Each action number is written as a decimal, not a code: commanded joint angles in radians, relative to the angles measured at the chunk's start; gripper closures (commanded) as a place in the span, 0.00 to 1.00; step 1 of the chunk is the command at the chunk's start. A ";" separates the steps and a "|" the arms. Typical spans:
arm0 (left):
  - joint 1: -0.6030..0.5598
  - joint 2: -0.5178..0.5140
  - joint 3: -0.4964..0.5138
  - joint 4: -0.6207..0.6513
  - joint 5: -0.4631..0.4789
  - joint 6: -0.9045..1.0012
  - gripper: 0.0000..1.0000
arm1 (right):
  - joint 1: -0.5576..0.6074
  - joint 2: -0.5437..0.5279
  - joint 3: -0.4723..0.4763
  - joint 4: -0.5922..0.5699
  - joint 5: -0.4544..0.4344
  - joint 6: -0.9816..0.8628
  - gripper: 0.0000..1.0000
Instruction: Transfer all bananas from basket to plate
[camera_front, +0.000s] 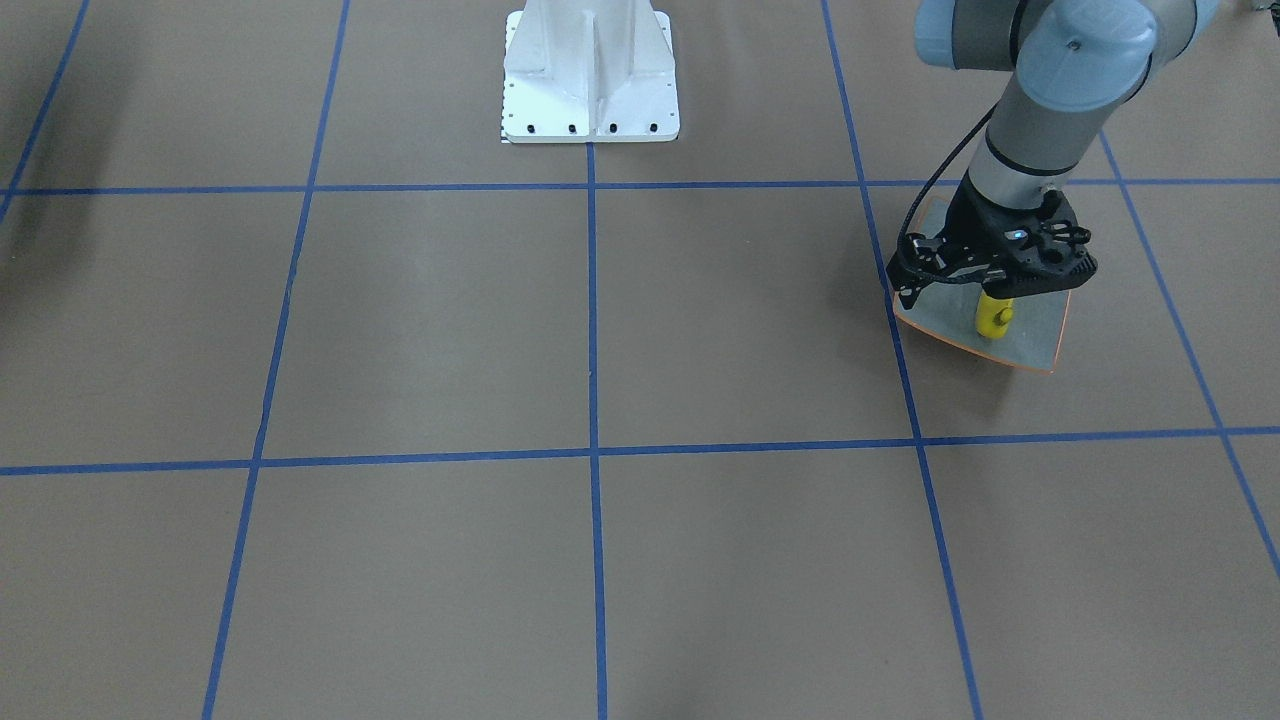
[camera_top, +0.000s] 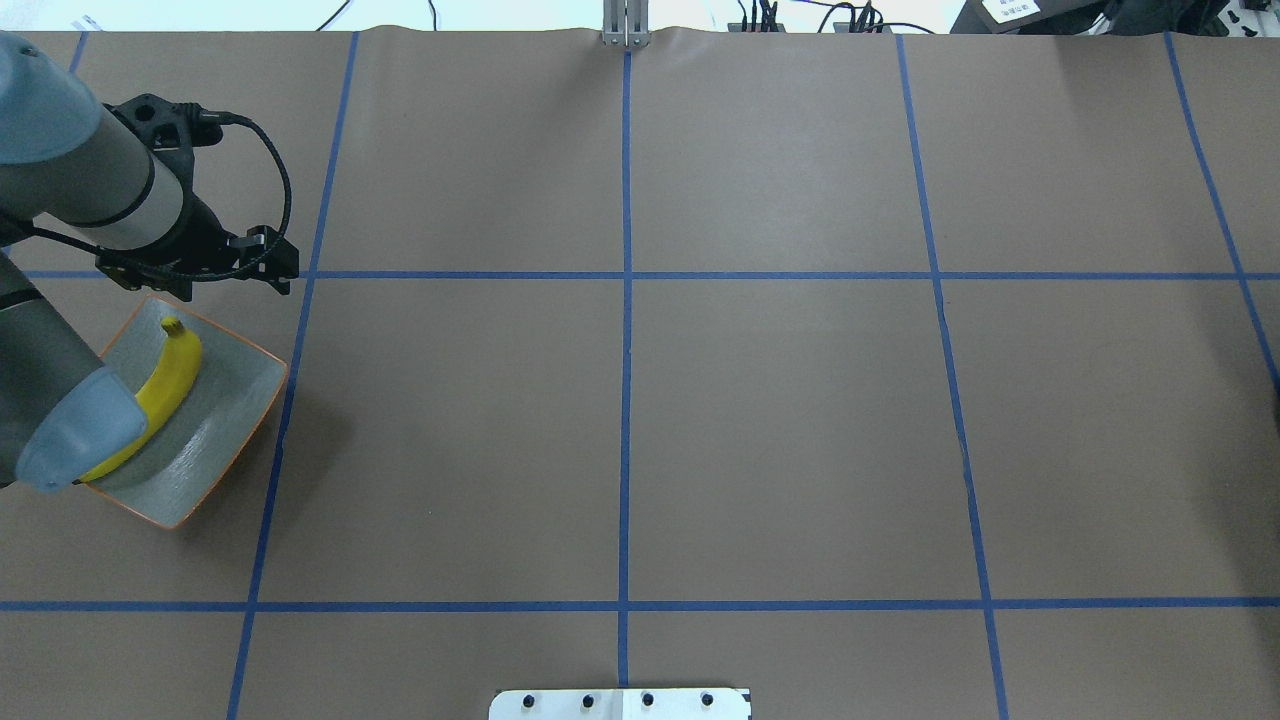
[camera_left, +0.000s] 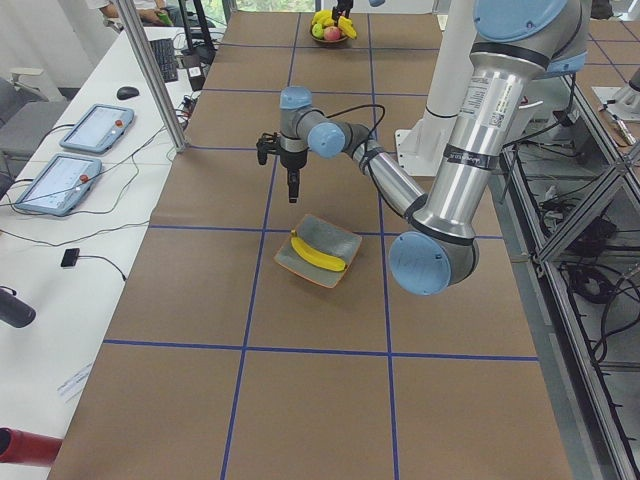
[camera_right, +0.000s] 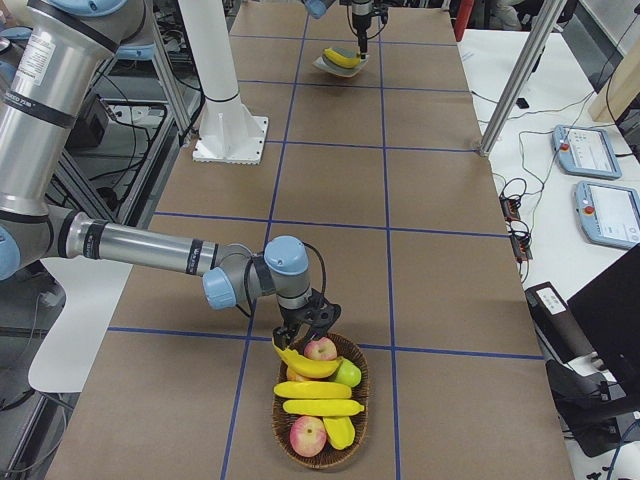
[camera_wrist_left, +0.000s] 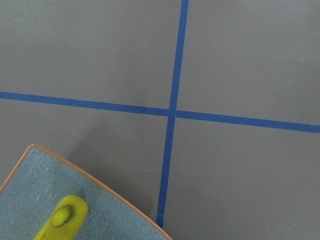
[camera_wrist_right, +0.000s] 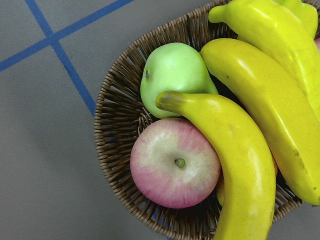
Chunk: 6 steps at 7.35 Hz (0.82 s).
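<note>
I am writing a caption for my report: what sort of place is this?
Probably a robotics lab workcell: robot arms mounted at a table gridded with blue tape, and teach pendants on the side bench.

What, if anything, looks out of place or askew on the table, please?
Nothing stands out: one banana lies inside the plate, and the other bananas sit in the basket, with nothing spilled.
</note>
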 joint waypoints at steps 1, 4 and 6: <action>-0.001 0.003 -0.005 0.000 0.002 0.000 0.01 | -0.002 0.000 -0.022 0.006 0.006 0.029 0.02; 0.001 0.003 -0.005 0.000 0.004 0.000 0.01 | -0.010 0.002 -0.029 0.005 0.009 0.074 0.02; 0.001 0.000 -0.004 0.000 0.004 0.001 0.01 | -0.010 0.002 -0.042 0.005 0.009 0.072 0.02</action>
